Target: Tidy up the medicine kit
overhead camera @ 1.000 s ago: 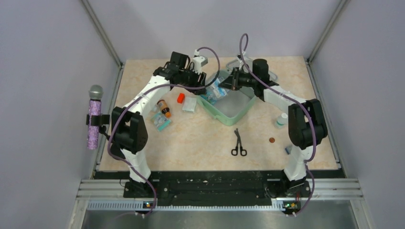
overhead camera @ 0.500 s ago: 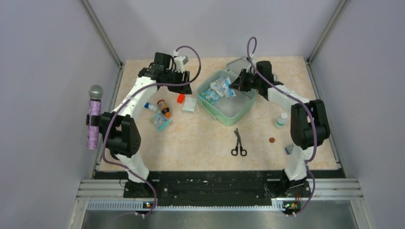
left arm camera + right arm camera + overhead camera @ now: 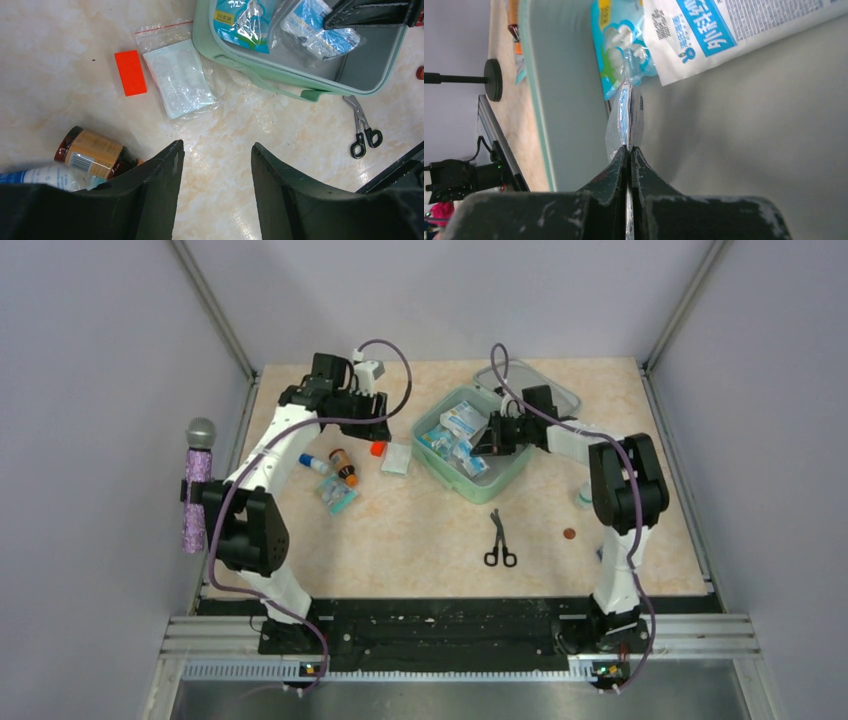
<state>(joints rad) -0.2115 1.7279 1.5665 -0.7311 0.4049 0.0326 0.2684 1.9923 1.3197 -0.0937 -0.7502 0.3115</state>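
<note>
- The kit (image 3: 470,491) is seen at upper centre of the top view, with its lid lying open toward the upper right.
- The right gripper (image 3: 629,149) is pinched together on a clear packet (image 3: 622,122) inside the kit, beside the wall at frame left.
- The left gripper (image 3: 216,147) is held apart with nothing between, over bare table (image 3: 235,131) left of the kit's rim.
- Scissors (image 3: 499,540) are seen below the kit, apart from it.

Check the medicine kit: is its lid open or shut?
Open: the lid lies flipped back behind the medicine kit, packets lie in its exposed interior, and the right gripper pinches a clear packet.
</note>
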